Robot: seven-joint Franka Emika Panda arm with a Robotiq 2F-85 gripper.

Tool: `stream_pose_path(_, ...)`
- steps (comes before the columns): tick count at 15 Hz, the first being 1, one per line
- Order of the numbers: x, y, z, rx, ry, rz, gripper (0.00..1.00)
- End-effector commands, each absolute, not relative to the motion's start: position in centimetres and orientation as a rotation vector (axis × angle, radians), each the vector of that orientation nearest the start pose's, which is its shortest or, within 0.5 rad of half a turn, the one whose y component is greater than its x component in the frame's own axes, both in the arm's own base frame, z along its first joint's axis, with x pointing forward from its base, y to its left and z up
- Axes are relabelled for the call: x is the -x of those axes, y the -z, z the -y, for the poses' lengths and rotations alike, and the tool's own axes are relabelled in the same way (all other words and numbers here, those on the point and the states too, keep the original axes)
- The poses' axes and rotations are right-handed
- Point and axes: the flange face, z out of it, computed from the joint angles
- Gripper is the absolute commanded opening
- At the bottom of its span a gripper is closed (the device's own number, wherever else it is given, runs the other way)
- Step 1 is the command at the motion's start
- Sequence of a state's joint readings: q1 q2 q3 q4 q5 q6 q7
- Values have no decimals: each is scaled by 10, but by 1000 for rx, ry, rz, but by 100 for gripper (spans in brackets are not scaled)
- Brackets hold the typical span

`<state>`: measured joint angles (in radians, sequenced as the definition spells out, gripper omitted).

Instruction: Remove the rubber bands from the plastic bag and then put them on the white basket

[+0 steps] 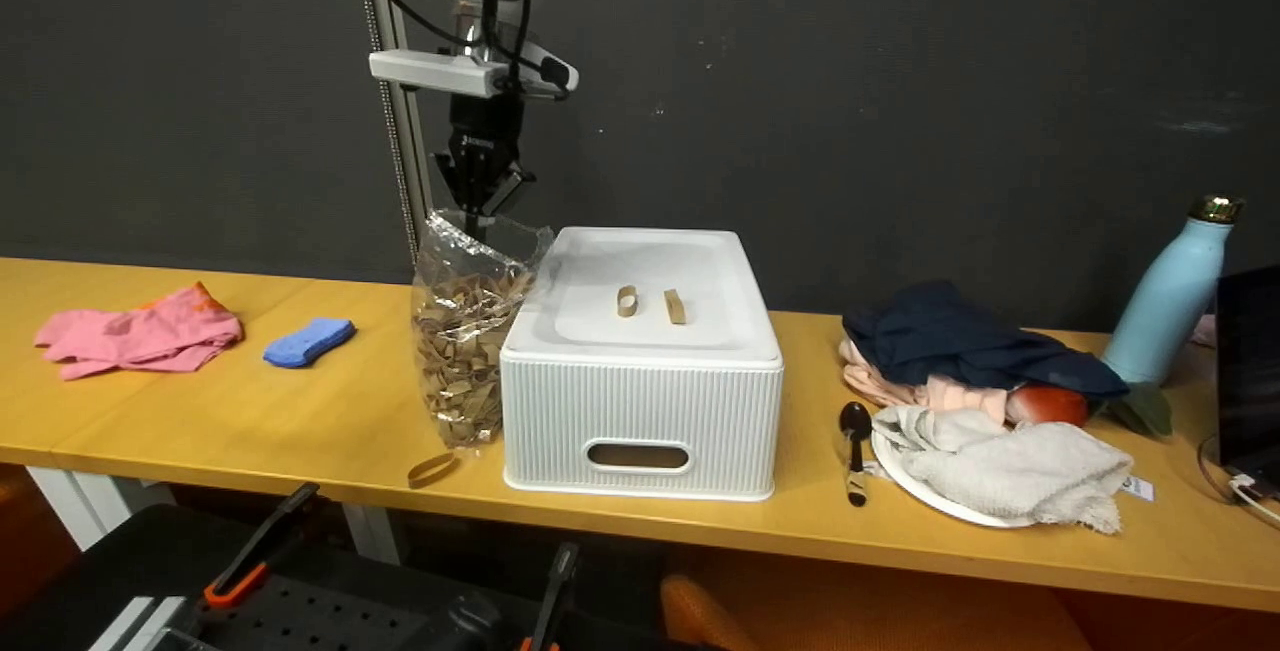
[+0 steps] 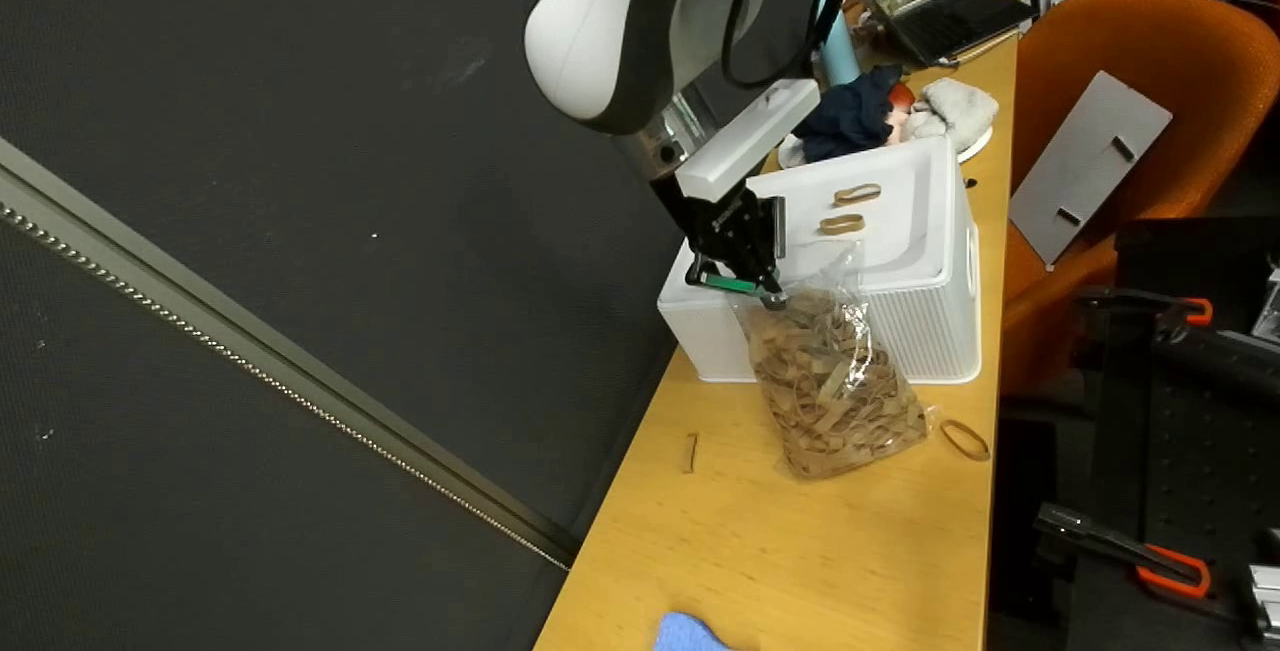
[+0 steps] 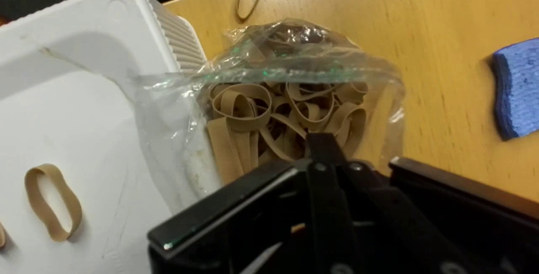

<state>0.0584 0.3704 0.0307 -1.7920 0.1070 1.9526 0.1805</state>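
The clear plastic bag (image 1: pixel 465 351) stands on the table against the white basket (image 1: pixel 640 421), its mouth open upward. Many tan rubber bands (image 3: pixel 242 110) fill it. Two loose bands (image 1: pixel 627 301) lie on the basket's flat, rimmed top. Another band (image 1: pixel 432 471) lies on the table near the front edge, and one (image 2: pixel 691 453) lies farther back. My gripper (image 1: pixel 475 223) points down into the bag's mouth, and its fingers look closed together. In the wrist view the fingertips (image 3: pixel 322 141) are just above or at the bands. I see no band between them.
A blue sponge (image 1: pixel 309 342) and a pink cloth (image 1: pixel 145 331) lie on the table beyond the bag. On the basket's other side are a black spoon (image 1: pixel 856 451), a white plate (image 1: pixel 915 476) with a grey cloth, a dark cloth (image 1: pixel 970 336) and a blue bottle (image 1: pixel 1165 301). A dark wall stands behind.
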Motion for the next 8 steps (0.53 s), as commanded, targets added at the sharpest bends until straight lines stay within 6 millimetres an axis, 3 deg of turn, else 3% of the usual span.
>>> stream_pose_path(1, -604, -342, -63, 3042, -338, -396, 0)
stream_pose_path(5, -588, -351, -61, 3068, -351, -544, 0)
stream_pose_path(8, -580, -353, -48, 3101, -315, -593, 0)
